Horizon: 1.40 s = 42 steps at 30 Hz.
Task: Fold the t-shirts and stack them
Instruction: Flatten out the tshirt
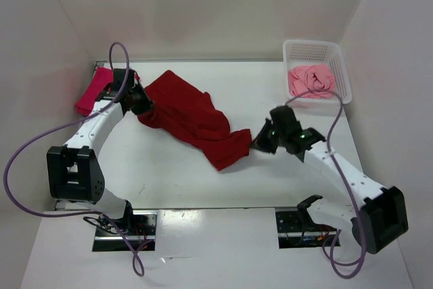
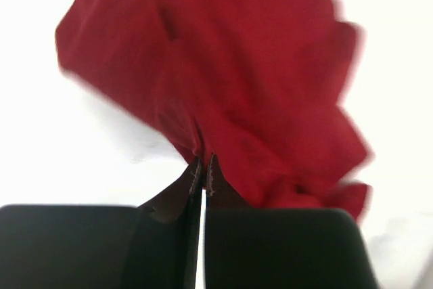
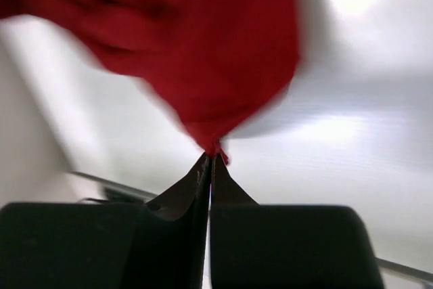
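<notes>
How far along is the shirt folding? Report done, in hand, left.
Done: the magenta shirt lies at the far-left corner, seemingly folded. In hand: the crimson shirt, pinched at opposite ends by the left pincer and right pincer, both shut on cloth, unfolded. Left: folding it, stacking it, and the pink shirt, bunched in the white basket.

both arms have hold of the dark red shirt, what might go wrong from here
The right gripper pinches only the very tip of the dark crimson shirt, so a pull may slip it free.
The shirt is bunched and twisted between the two grippers, so it may spread creased rather than flat.
The left gripper is right beside the magenta shirt and could drag it.
</notes>
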### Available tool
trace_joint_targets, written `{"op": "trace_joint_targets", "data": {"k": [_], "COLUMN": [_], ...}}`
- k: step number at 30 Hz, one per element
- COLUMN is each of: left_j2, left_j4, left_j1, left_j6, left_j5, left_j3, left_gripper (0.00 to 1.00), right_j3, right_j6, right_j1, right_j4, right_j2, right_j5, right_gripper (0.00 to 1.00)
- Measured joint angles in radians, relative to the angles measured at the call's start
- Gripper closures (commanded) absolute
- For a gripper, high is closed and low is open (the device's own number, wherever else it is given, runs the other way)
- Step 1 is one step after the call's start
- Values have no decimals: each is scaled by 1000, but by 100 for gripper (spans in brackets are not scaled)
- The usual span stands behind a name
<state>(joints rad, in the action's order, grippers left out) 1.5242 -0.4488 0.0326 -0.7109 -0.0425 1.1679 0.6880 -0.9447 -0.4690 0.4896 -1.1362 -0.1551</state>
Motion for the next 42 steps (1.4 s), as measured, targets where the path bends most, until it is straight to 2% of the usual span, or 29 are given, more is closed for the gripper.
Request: {"op": "trace_joint_targets", "data": {"k": [2, 8, 15, 19, 22, 24, 26, 30, 34, 37, 42], "left_j2": [-3, -17, -137, -143, -153, -165, -184, -138, 13, 133, 276], "left_j4": [-36, -94, -77, -124, -124, -112, -73, -31, -13, -27, -63], "left_j1": [11, -26, -231, -342, -351, -351, -351, -348, -335, -315, -283], "left_j6": [-2, -17, -106, -133, -135, -142, -159, -168, -181, -183, -184], "left_j5": [-15, -94, -204, -233, -238, -259, -283, -312, -298, -278, -267], "left_j3": [78, 480, 771, 990, 1090, 1092, 1035, 869, 746, 678, 728], "left_gripper": [100, 100, 100, 98, 98, 98, 100, 100, 100, 100, 100], "right_j3": [172, 810, 1564, 1834, 1938, 1970, 1960, 1795, 1850, 1897, 2041], "right_j6": [21, 136, 293, 324, 326, 327, 331, 337, 327, 315, 259], "right_j1": [0, 14, 64, 69, 69, 69, 69, 99, 249, 315, 371], "right_j4": [76, 249, 418, 435, 426, 419, 394, 286, 250, 233, 262], "right_j2": [42, 37, -147, -225, -247, -259, -262, -275, -486, -689, -982], "right_j5": [35, 167, 283, 276, 244, 232, 227, 186, 31, -43, -129], "right_gripper": [100, 100, 100, 100, 100, 100, 100, 99, 99, 99, 100]}}
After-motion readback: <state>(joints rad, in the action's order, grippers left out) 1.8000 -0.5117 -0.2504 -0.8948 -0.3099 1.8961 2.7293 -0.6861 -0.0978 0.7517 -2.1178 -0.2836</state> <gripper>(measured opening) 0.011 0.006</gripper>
